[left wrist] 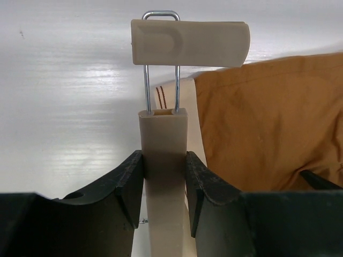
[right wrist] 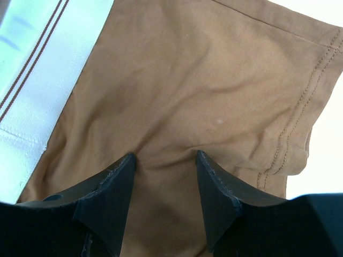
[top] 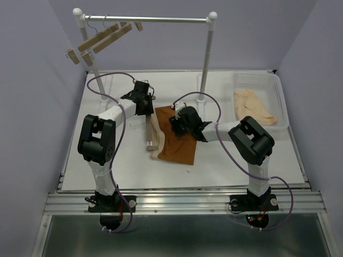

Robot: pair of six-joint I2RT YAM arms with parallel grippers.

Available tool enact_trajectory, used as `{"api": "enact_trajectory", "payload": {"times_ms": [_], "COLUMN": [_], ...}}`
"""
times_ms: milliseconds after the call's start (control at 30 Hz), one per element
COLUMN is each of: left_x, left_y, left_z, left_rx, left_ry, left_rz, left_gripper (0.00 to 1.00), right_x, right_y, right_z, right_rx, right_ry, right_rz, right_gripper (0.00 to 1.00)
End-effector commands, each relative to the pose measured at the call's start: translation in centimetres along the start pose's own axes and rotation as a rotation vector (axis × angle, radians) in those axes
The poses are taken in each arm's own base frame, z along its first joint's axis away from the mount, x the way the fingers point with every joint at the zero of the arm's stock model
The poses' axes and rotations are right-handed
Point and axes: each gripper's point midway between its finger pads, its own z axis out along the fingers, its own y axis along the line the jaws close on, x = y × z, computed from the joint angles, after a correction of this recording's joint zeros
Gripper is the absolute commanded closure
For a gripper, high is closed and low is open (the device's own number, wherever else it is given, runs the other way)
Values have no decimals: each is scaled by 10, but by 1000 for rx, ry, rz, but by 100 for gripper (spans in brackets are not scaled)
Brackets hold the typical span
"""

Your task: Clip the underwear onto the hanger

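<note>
We've got our left pincer (left wrist: 163, 179) clamped on the slim light-wood bar hanger (left wrist: 163, 131). The right pincer (right wrist: 163, 171) sits half-open, tips pressing the rust-brown fabric underwear (right wrist: 203, 80) lying mid-desk (top: 241, 155).

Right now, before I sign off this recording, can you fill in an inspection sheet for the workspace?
Surface: white table, glossy.
Job's things: underwear lying flat at centre; hanger lying along its waistband, end clip looks free of fabric.
Clutter: basket far right holding a cream garment; spare hangers on the rail.
Hands: left hand shut on the hanger's bar; right hand open, tips pressing the underwear.
Cables: purple cables loop loosely off both arms.
Surroundings: lavender walls.
</note>
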Motion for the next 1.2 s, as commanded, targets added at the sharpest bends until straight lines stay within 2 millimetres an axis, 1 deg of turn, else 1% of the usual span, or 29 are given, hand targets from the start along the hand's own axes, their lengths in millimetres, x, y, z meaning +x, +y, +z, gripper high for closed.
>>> {"api": "enact_trajectory", "payload": {"times_ms": [0,67,133,167,200,267,400,433,467,500,533,567,600,667,700,767,933,967,1000,1067,1133,1167], "left_x": [-20,-16,-17,-16,-15,-14,-18,-16,-15,-18,-15,-15,-16,-10,-11,-5,6,5,10,16,16,16], "left_y": [-13,-17,-18,-18,-24,-24,-26,-27,-27,-28,-26,-26,-26,-20,-14,-7,0,2,8,13,13,9], "left_z": [-1,1,2,3,2,1,-10,-12,-15,-21,-22,-25,-29,-31,-31,-31,-27,-27,-25,-25,-29,-33], "left_rx": [49,68,71,71,101,101,115,120,123,130,129,129,127,98,67,21,-19,-28,-67,-100,-107,-77], "left_ry": [-48,-38,-46,-43,-33,-35,-52,-48,-50,-63,-60,-63,-72,-50,-55,-38,-6,-4,14,31,24,19], "left_rz": [56,78,89,92,96,95,76,72,64,57,53,48,45,20,10,-16,-36,-44,-62,-87,-131,-141], "left_gripper": [94,92,89,85,83,78,77,77,74,73,72,72,72,72,71,67,65,65,66,66,69,76], "right_x": [-5,-3,-1,1,0,0,-5,-8,-9,-11,-14,-15,-18,-22,-25,-31,-42,-42,-45,-51,-58,-63], "right_y": [3,3,3,5,8,7,6,6,6,6,6,2,2,1,2,4,6,5,4,-1,-7,-10], "right_z": [-4,-3,-2,-2,-2,-2,-9,-13,-15,-18,-23,-26,-29,-37,-40,-48,-58,-59,-60,-63,-66,-67], "right_rx": [-27,-31,-31,-38,-58,-49,-44,-44,-44,-44,-44,-18,-16,-10,-12,-24,-30,-21,-17,18,56,81], "right_ry": [-9,-4,1,4,3,6,-8,-15,-18,-25,-32,-36,-44,-58,-65,-83,-108,-108,-112,-125,-143,-157], "right_rz": [-39,-39,-36,-36,-35,-27,-22,-22,-22,-22,-22,-3,11,26,30,47,80,90,95,125,162,200], "right_gripper": [44,43,43,43,43,41,39,36,35,32,31,31,30,27,27,26,23,21,21,20,16,14]}}
